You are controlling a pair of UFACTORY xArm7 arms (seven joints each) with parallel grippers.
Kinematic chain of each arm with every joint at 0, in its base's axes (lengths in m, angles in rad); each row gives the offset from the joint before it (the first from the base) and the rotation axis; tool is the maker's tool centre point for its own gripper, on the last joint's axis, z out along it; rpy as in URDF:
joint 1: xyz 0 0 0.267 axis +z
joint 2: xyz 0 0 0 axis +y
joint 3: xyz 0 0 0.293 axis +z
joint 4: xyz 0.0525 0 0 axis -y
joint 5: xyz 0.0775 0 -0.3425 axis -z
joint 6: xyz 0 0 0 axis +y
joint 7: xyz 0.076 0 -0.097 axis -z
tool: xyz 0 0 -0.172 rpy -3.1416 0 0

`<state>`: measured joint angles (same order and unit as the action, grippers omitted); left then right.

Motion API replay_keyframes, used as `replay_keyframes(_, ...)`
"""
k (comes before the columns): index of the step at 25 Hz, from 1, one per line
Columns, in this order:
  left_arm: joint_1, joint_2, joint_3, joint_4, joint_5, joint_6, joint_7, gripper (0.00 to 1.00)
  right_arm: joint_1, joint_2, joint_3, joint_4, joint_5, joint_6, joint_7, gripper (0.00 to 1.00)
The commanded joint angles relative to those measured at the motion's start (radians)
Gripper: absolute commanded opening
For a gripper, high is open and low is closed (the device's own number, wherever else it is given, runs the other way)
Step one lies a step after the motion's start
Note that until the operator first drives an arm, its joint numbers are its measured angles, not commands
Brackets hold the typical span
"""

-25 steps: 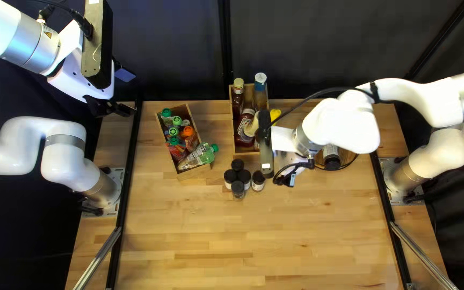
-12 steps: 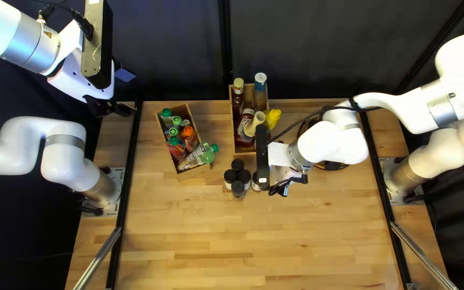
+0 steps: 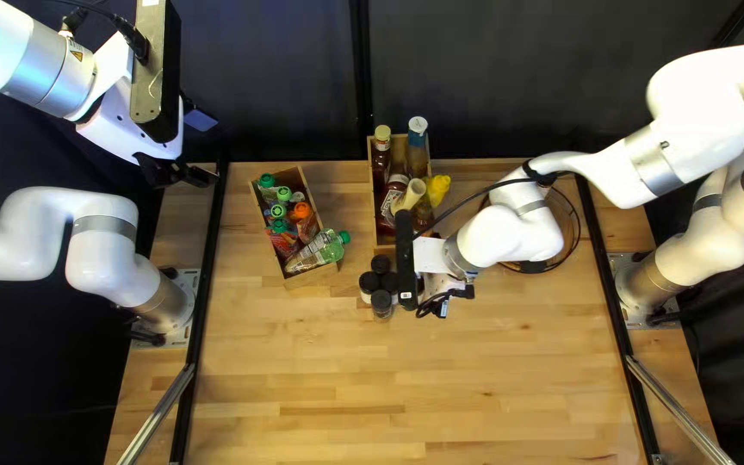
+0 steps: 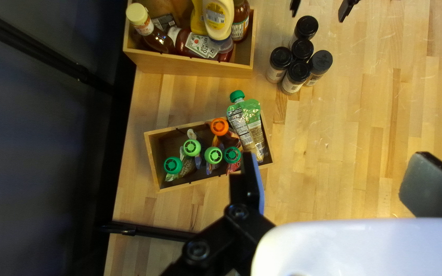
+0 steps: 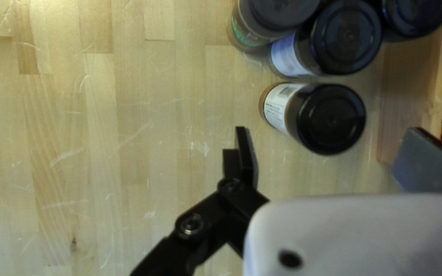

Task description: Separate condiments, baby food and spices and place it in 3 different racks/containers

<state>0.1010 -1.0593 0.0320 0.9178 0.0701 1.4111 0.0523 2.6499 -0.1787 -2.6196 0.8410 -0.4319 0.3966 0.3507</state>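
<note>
My left gripper (image 3: 187,175) is raised off the table's far left corner; in the left wrist view, my left gripper (image 4: 336,179) stands open and empty. My right gripper (image 3: 406,258) hangs over the spice jars (image 3: 381,297), its fingertips hidden. From the right wrist, my right gripper (image 5: 333,161) is open, with one black-capped jar (image 5: 331,118) just ahead of its gap, apart from the other jars (image 5: 346,38). Baby food pouches (image 4: 213,155) stand in one wooden box (image 4: 185,185). Condiment bottles (image 3: 394,196) fill the other wooden box (image 3: 393,244).
A round, dark-rimmed container (image 3: 577,226) is partly covered by my right arm near the far right of the table. The condiment box wall (image 5: 410,102) rises close beside the single jar. One green-capped pouch (image 4: 244,122) leans out over its box's end.
My right gripper has moved left and slightly toward the near edge, now covering the jar at the cluster's right side. The yellow bottle and condiment box are more exposed. My left arm is still.
</note>
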Motion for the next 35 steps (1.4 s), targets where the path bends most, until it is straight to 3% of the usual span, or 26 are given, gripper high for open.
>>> replay_keyframes(1, 0.000, 0.000, 0.000, 0.000, 0.000, 0.000, 0.000, 1.00, 0.007, -0.017, -0.005, 0.012, -0.012, 0.005, 0.010, 0.46)
replay_keyframes(2, 0.000, 0.000, 0.000, 0.000, 0.000, 0.000, 0.000, 1.00, 0.011, -0.026, -0.008, 0.019, -0.020, 0.008, 0.015, 0.10)
replay_keyframes(4, 0.000, 0.000, 0.000, 0.000, 0.000, 0.000, 0.000, 1.00, 0.014, -0.030, -0.009, 0.024, -0.023, 0.014, 0.018, 0.02)
replay_keyframes(8, 0.000, 0.000, 0.000, 0.000, 0.000, 0.000, 0.000, 1.00, 0.009, 0.011, 0.003, -0.005, 0.001, 0.018, 0.011, 0.00)
replay_keyframes(12, 0.000, 0.000, 0.000, 0.000, 0.000, 0.000, 0.000, 1.00, 0.002, 0.128, 0.026, -0.064, 0.123, 0.039, -0.062, 0.00)
replay_keyframes(14, 0.000, 0.000, 0.000, 0.000, 0.000, 0.000, 0.000, 1.00, 0.052, 0.276, -0.008, -0.118, 0.288, 0.094, -0.175, 0.00)
replay_keyframes(16, 0.000, 0.000, 0.000, 0.000, 0.000, 0.000, 0.000, 1.00, 0.098, 0.377, -0.052, -0.149, 0.380, 0.145, -0.243, 0.00)
replay_keyframes(21, 0.000, 0.000, 0.000, 0.000, 0.000, 0.000, 0.000, 1.00, 0.180, 0.645, -0.182, -0.218, 0.517, 0.330, -0.366, 0.00)
replay_keyframes(27, 0.000, 0.000, 0.000, 0.000, 0.000, 0.000, 0.000, 1.00, 0.172, 0.871, -0.314, -0.275, 0.534, 0.508, -0.442, 0.00)
replay_keyframes(35, 0.000, 0.000, 0.000, 0.000, 0.000, 0.000, 0.000, 1.00, 0.071, 1.091, -0.462, -0.384, 0.479, 0.659, -0.490, 0.00)
